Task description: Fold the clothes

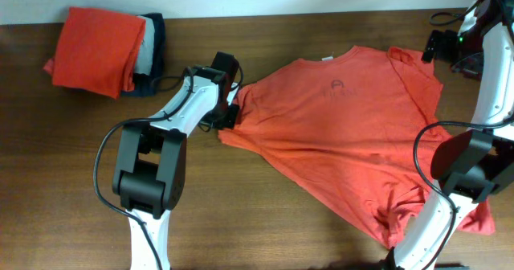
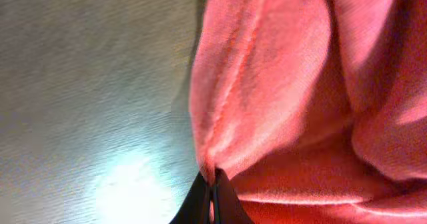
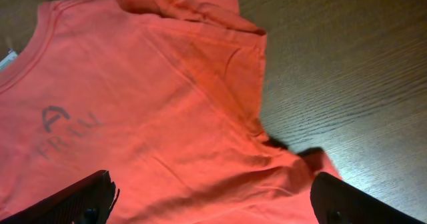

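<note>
The coral-red T-shirt (image 1: 345,133) lies spread on the brown table, printed face up with a small neck mark (image 1: 340,87), collar toward the far edge. My left gripper (image 1: 230,113) is shut on the shirt's left sleeve edge; in the left wrist view the fingers (image 2: 213,197) pinch a fold of red cloth (image 2: 280,84). My right gripper (image 1: 440,47) is open above the shirt's right sleeve area; in the right wrist view its fingers (image 3: 213,201) spread wide over the cloth (image 3: 167,117), holding nothing. The lettered face is visible.
A stack of folded garments sits at the far left: plain orange (image 1: 95,38) on top of grey and navy (image 1: 148,49). The shirt's lower hem bunches by the right arm's base (image 1: 470,169). Bare wood table (image 1: 281,214) lies in front.
</note>
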